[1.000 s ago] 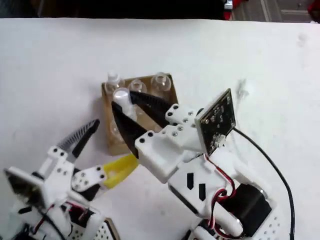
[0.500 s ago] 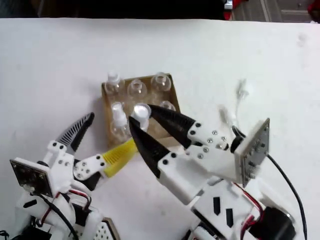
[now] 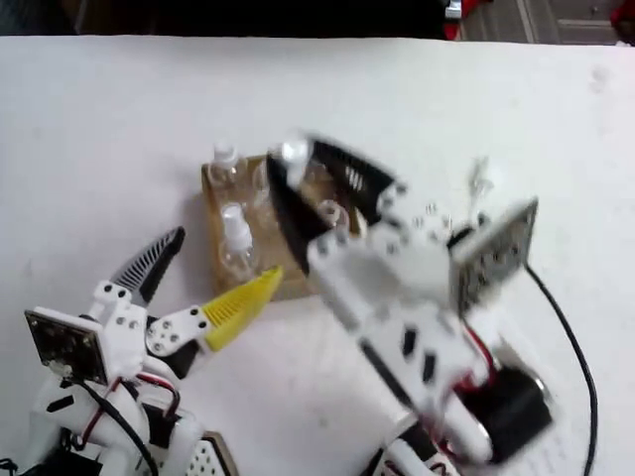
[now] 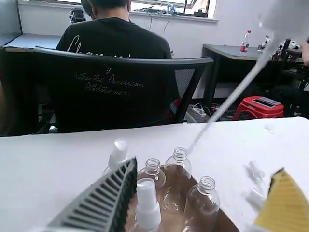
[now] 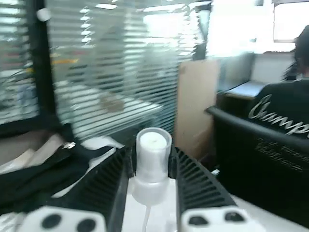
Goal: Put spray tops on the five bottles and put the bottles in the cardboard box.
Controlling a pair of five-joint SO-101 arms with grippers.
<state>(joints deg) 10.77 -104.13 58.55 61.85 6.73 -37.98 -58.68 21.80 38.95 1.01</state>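
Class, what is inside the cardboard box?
Three open bottles and two capped bottles stand inside.

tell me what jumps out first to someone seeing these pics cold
The right gripper catches the eye first: raised over the cardboard box, it is shut on a white spray top whose thin tube trails down toward the box. Inside the box stand five clear bottles, two capped and three open-necked. The left gripper, open, with one yellow finger, sits at the box's near edge.
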